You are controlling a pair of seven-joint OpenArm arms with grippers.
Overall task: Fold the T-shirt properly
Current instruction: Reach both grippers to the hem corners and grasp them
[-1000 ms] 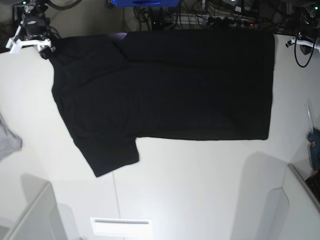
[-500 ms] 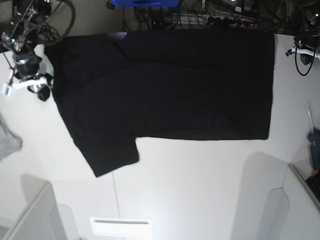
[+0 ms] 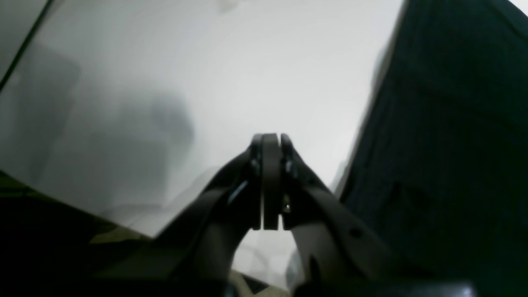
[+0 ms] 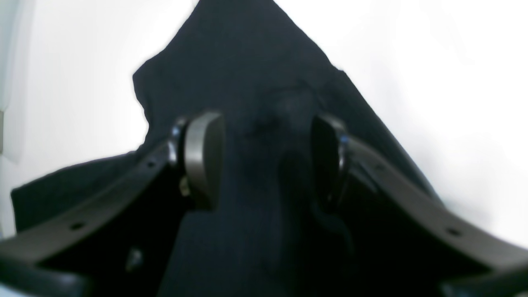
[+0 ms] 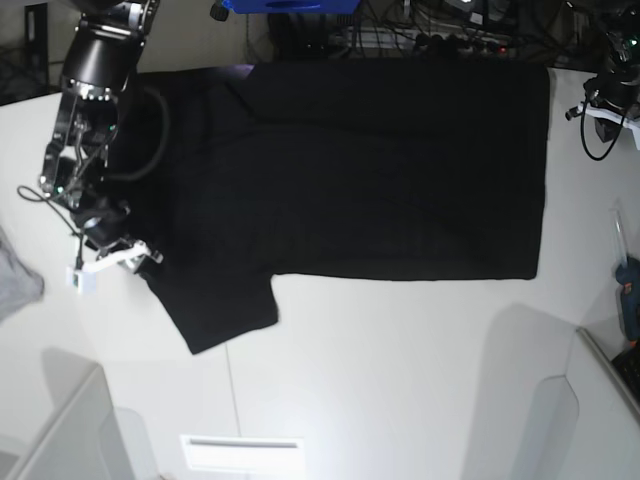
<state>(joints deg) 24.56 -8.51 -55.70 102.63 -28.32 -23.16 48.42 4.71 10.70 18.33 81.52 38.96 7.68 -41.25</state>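
Note:
The black T-shirt (image 5: pixel 340 170) lies spread flat on the white table (image 5: pixel 400 380), plain side up, with one sleeve (image 5: pixel 215 310) pointing toward the front. My right gripper (image 5: pixel 112 258) is at the shirt's left edge, just above that sleeve. In the right wrist view it (image 4: pixel 264 159) is open, its fingers (image 4: pixel 204 159) hovering over the black fabric (image 4: pixel 247 62) with nothing between them. My left gripper (image 5: pixel 608 108) is beside the shirt's far right corner. In the left wrist view it (image 3: pixel 270 142) is shut and empty over bare table, with the shirt's edge (image 3: pixel 453 144) to its right.
A small grey cloth (image 5: pixel 15 282) lies at the table's left edge. A blue box (image 5: pixel 290 5) and cables sit behind the table. A white label (image 5: pixel 243 453) is at the front. A blue tool (image 5: pixel 628 288) lies at the right edge. Grey bins flank the front corners.
My right arm has swung from the shirt's far left corner down along its left edge to the sleeve. My left arm has barely moved.

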